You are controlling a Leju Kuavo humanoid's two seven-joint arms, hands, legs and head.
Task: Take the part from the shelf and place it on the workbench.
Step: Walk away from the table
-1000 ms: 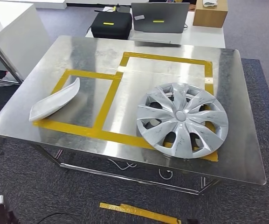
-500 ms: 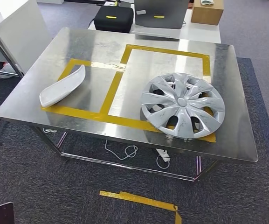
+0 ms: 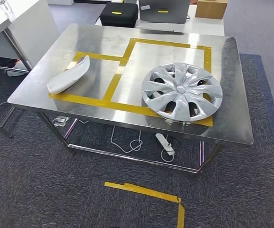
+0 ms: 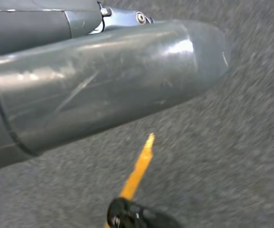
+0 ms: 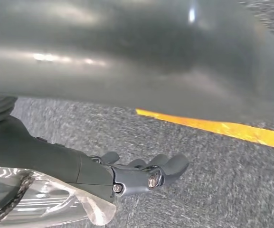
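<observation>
Camera has backed off since the earlier frames: the whole workbench [image 3: 235,80] sits higher and smaller in the head view, more carpet [image 3: 38,190] below. The wheel cover [image 3: 182,91] lies flat in the larger yellow-taped square [image 3: 138,42]; the white curved part [image 3: 69,76] lies in the smaller one. Right hand [image 5: 142,173] hangs over carpet, fingers extended, holding nothing, well apart from both parts. Left hand [image 4: 103,80]: over carpet, holding nothing. Yellow floor tape [image 3: 146,192] near the bench.
</observation>
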